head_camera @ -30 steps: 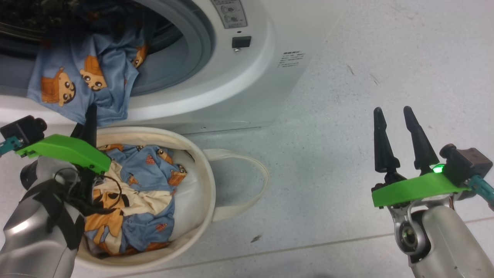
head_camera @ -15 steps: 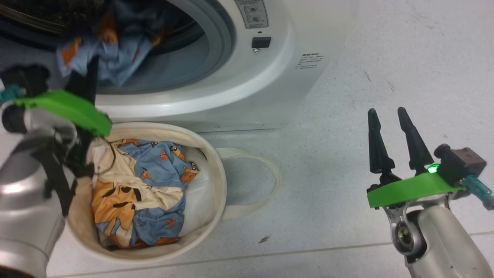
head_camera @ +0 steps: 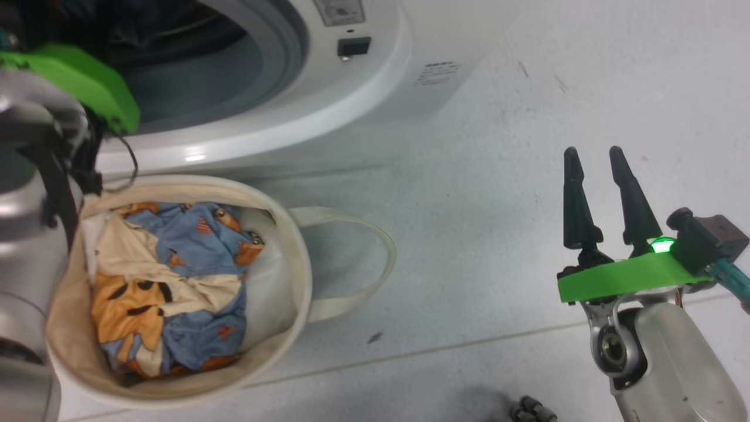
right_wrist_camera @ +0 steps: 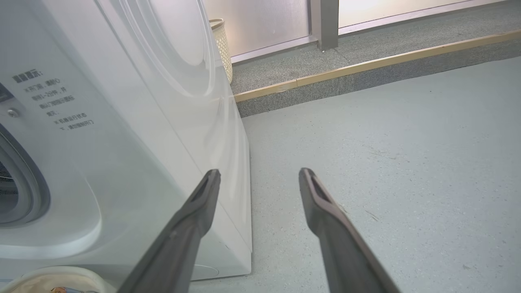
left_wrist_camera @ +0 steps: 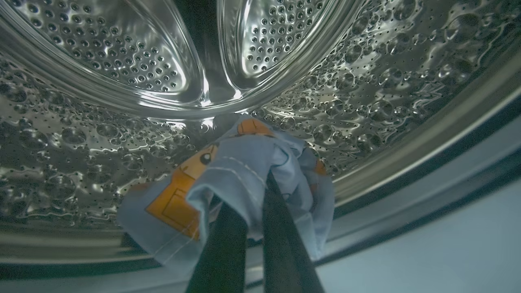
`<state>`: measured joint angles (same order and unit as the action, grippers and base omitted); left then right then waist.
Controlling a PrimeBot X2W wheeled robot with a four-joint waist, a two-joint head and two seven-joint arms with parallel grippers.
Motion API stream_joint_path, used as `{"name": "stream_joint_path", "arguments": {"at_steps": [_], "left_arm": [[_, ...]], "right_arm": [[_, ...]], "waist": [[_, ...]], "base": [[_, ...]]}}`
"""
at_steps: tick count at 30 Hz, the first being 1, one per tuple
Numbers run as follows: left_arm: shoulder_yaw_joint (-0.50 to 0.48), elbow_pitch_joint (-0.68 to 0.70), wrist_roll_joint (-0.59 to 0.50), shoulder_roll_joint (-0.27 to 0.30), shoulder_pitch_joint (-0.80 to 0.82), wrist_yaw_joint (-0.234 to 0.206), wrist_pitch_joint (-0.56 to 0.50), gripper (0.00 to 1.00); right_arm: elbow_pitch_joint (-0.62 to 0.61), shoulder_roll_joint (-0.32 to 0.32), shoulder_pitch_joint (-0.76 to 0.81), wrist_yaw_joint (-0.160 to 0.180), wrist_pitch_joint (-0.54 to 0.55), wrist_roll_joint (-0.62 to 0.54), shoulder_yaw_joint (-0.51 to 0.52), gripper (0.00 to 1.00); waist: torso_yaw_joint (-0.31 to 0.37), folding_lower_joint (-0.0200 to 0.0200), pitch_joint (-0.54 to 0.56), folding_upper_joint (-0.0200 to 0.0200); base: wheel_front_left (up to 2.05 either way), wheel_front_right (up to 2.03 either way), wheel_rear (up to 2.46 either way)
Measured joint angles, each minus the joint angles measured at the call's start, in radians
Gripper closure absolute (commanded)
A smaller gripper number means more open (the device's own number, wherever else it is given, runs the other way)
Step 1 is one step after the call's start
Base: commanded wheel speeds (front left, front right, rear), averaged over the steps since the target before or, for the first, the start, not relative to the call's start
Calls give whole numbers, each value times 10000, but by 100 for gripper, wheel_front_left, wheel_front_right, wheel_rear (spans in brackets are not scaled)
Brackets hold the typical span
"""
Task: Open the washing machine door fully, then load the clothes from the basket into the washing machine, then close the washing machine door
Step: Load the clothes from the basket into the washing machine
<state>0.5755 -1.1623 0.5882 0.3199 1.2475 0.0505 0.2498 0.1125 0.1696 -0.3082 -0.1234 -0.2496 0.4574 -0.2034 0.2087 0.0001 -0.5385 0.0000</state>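
Here, in the steel drum (left_wrist_camera: 101,61), the left gripper (left_wrist_camera: 254,203) pinches a blue cartoon-print garment (left_wrist_camera: 232,162), its tips buried in cloth. More clothes (head_camera: 170,275) fill the basket (head_camera: 302,258) beside the washing machine (head_camera: 375,88), its left rim seemingly behind the forearm (head_camera: 26,252); the right gripper (head_camera: 593,155) hangs parted, empty.

We count one washing machine (head_camera: 328,111) and one basket (head_camera: 293,281), with a single loop handle (head_camera: 375,240) in sight. There are two claws, the left claw (left_wrist_camera: 248,191) and the right claw (head_camera: 592,155), each with two dark fingers (head_camera: 636,205). One blue printed piece (left_wrist_camera: 240,171) sits apart. The clothes (head_camera: 176,275) in the basket are a tangled heap of at least two pieces; we cannot tell the exact number. One woven bin (right_wrist_camera: 223,44) stands behind.
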Motion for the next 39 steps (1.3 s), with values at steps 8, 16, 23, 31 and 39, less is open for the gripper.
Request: {"name": "stream_joint_path", "arguments": {"at_steps": [8, 16, 23, 31, 39], "left_arm": [[-46, 259, -665, 378, 990, -416, 0, 100], [-73, -522, -861, 370, 1154, -217, -19, 0], [-10, -1227, -848, 38, 1150, -54, -825, 0], [-198, -1329, -311, -249, 535, 25, -476, 0], [-395, -1363, -23, -433, -957, 148, -211, 0]], "right_arm": [[-276, -341, -13, 0, 0, -119, 232, 0], [-349, -407, -205, 0, 0, -251, 303, 0], [-272, -393, -205, 0, 0, -251, 221, 0], [119, -301, -200, 0, 0, -211, 178, 0], [546, -198, -136, 0, 0, 4, -82, 0]], "waist": [[403, 1, -972, 0], [581, 2, -1316, 0], [435, -1, -940, 0], [266, -1, -163, 0], [14, -2, 800, 0]], "base": [[0, 0, 0], [0, 0, 0], [0, 0, 0], [0, 0, 0], [0, 0, 0]]}}
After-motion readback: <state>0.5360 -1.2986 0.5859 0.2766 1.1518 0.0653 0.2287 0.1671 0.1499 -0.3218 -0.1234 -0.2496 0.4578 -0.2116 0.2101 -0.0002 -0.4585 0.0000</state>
